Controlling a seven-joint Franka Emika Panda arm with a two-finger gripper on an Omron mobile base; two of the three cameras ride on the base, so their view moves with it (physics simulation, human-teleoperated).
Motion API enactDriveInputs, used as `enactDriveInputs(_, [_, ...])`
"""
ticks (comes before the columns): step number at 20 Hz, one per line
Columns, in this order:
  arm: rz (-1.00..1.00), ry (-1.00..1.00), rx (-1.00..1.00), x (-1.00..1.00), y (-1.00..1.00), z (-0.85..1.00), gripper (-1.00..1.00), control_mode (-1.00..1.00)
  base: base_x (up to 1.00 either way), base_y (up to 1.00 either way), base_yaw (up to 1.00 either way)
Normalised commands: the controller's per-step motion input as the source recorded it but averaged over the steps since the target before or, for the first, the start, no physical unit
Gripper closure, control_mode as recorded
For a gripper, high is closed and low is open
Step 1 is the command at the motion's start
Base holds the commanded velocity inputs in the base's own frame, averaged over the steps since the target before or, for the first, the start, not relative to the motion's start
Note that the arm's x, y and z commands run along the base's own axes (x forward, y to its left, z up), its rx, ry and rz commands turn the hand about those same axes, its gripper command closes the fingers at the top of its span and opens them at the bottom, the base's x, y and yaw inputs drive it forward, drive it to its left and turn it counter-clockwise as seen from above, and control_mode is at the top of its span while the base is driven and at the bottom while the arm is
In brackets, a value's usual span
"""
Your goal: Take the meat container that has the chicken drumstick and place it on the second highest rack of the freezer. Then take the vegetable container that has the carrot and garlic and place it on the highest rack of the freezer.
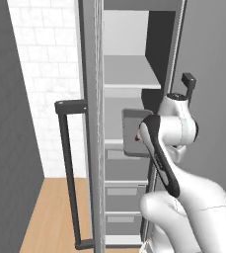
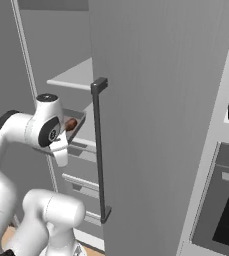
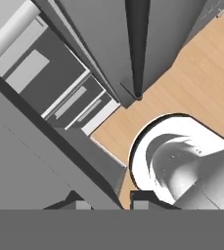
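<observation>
My gripper (image 3: 105, 201) pinches the edge of the grey tray (image 1: 134, 132), its two tips (image 3: 144, 197) narrowly apart on either side of the tray wall that runs across the hand view. I hold the tray at the open front of the freezer (image 1: 129, 74), level with the second shelf from the top (image 1: 115, 123), and it sits tilted toward the camera in the left base view. The drumstick (image 2: 70, 123) lies in the tray, reddish-brown, close to my wrist in the right base view; in the left one just a small bit of it shows at the tray's right side. Above it is the top rack (image 1: 129, 74), a flat light grey plate. Grey drawers (image 1: 125, 190) stack below the tray. The freezer door (image 2: 151, 125) with its dark bar handle (image 2: 100, 150) stands open on my left before the white tiled wall, and another door handle (image 1: 70, 173) stands on my right. The hand view looks down at the wooden floor (image 3: 191, 78).
</observation>
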Motion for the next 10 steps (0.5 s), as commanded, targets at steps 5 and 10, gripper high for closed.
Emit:
enactDriveInputs(5, [0.11, 0.01, -0.20, 0.65, 0.05, -0.30, 1.00, -1.00, 0.00, 0.00, 0.00])
enactDriveInputs(10, [0.03, -0.04, -0.17, 0.09, 0.00, -0.37, 1.00, -1.00, 0.00, 0.00, 0.00])
